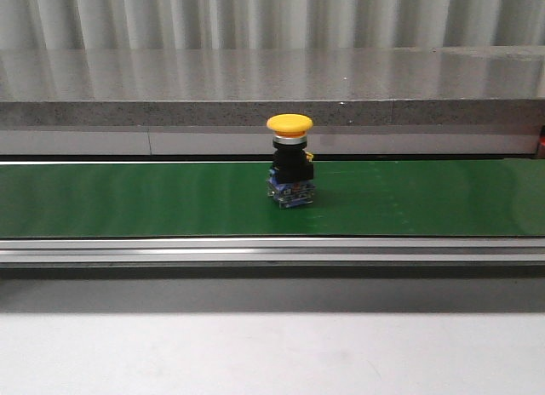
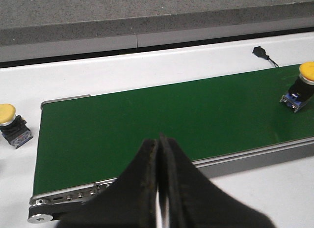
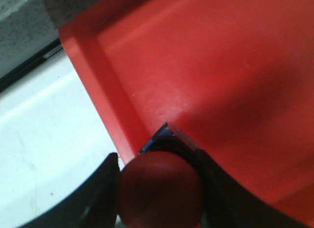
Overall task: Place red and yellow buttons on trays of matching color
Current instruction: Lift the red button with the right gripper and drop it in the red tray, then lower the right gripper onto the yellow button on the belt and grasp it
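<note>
While right gripper (image 3: pixel 159 188) clamps red button (image 3: pixel 159 191) (over red tray (image 3: pixel 235 75)) | left gripper (image 2: pixel 159 188) pinched together

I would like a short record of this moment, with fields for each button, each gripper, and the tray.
belt button: yellow button standing upright on the green belt
second yellow button: on the white table beside the belt's end
left gripper: shut, empty, above the belt's edge
right gripper: shut on red button
red tray: under the red button, near its corner
</note>
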{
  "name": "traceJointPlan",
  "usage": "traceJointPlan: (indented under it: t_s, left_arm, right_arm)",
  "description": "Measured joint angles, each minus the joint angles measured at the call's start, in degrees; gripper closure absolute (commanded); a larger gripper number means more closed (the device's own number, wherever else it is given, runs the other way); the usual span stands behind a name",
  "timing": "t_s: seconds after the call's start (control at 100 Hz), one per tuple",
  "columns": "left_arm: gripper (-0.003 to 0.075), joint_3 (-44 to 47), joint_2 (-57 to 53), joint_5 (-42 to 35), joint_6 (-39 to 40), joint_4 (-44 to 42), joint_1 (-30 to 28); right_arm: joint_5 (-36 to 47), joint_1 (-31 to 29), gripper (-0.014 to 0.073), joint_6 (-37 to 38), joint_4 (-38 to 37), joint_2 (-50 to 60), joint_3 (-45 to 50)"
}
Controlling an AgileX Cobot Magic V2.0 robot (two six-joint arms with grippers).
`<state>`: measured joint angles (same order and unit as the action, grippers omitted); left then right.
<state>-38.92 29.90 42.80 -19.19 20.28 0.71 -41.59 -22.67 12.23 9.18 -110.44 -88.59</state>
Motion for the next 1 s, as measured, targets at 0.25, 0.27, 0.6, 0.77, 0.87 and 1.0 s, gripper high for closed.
traceJointPlan:
  t_s: [0.25,0.27,0.6,0.77,0.87,1.0]
  left_arm:
    - [0.0740,0.0,0.0,0.0,0.0,0.0,0.0]
    - [0.0740,0.0,0.0,0.0,0.0,0.0,0.0]
    - [0.0740,0.0,0.0,0.0,0.0,0.0,0.0]
    - [0.0740,0.0,0.0,0.0,0.0,0.0,0.0]
    - [0.0740,0.0,0.0,0.0,0.0,0.0,0.0]
    - [0.0740,0.0,0.0,0.0,0.0,0.0,0.0]
  right_arm:
    - [4.4,0.0,0.0334,0.4,0.0,-3.6,-0.1]
    - [4.4,0.0,0.0314,0.4,0.0,-3.8,-0.1]
    - [5.4,0.0,0.0021,0.5,0.3,-5.8,-0.2]
    - [5.5,0.0,0.0022,0.0,0.4,-4.6,-0.2]
    - [4.8,0.1,0.0022,-1.3,0.4,-1.9,-0.2]
    - [4.5,0.6,0.0022,-3.0,0.4,3.8,1.8]
